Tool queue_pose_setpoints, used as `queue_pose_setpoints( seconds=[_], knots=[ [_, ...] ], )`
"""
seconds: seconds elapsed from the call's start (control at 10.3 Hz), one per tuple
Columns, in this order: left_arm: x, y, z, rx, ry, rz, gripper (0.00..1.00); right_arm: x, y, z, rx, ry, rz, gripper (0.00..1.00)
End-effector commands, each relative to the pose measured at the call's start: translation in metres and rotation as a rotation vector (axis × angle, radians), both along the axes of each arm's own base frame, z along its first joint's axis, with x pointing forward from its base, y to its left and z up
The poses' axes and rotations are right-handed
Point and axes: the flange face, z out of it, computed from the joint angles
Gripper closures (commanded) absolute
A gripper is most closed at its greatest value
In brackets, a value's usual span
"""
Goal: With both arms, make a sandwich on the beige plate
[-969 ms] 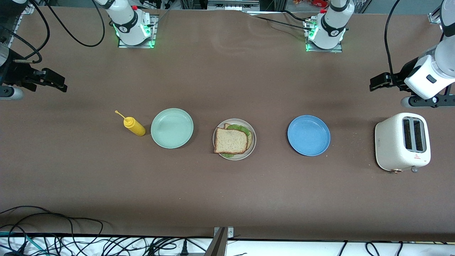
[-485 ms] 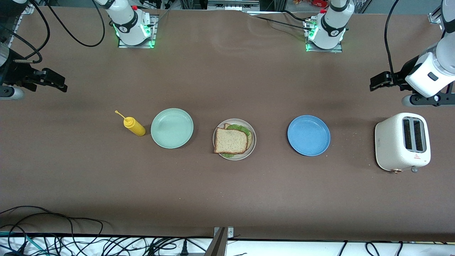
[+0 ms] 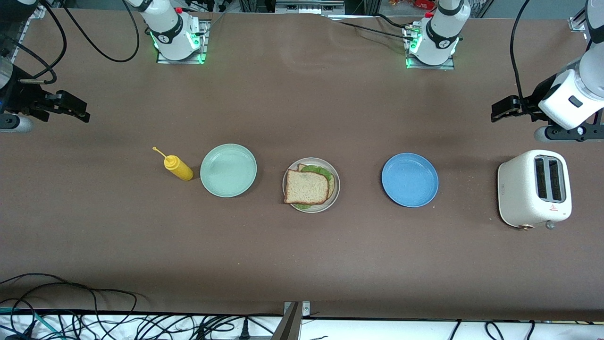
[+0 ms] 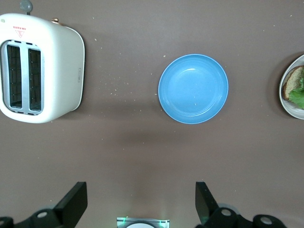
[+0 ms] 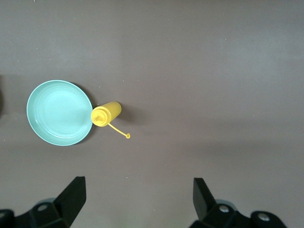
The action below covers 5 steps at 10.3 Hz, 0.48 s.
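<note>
The sandwich (image 3: 307,186), brown bread with green lettuce showing under the top slice, lies on the beige plate (image 3: 335,193) at the table's middle. Its edge also shows in the left wrist view (image 4: 295,90). My left gripper (image 3: 501,108) is open and empty, held high over the table's left-arm end, above the bare surface beside the toaster (image 3: 534,188). In its wrist view the gripper (image 4: 141,199) has nothing between the fingers. My right gripper (image 3: 74,108) is open and empty, high over the right-arm end; in its wrist view the gripper (image 5: 138,197) is over bare table.
A mint green plate (image 3: 228,170) and a yellow squeeze bottle (image 3: 177,167) lie toward the right arm's end. A blue plate (image 3: 409,179) lies between the beige plate and the white toaster. Cables run along the table's near edge.
The left arm's wrist shifted slightly upward in the view and then settled. The right arm and everything on the table stayed put.
</note>
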Motion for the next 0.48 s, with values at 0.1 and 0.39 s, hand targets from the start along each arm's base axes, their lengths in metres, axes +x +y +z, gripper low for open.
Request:
queue_pose_setpoints(
  seconds=[0.1, 0.39],
  knots=[
    [0.012, 0.0015, -0.0038, 0.027, 0.001, 0.01, 0.0, 0.0035, 0.0049, 0.0057, 0.013, -0.006, -0.008, 0.0],
    [0.0123, 0.0041, -0.0037, 0.025, 0.0, 0.004, 0.0, 0.0035, 0.0056, 0.0057, 0.012, -0.006, -0.005, 0.0]
  ],
)
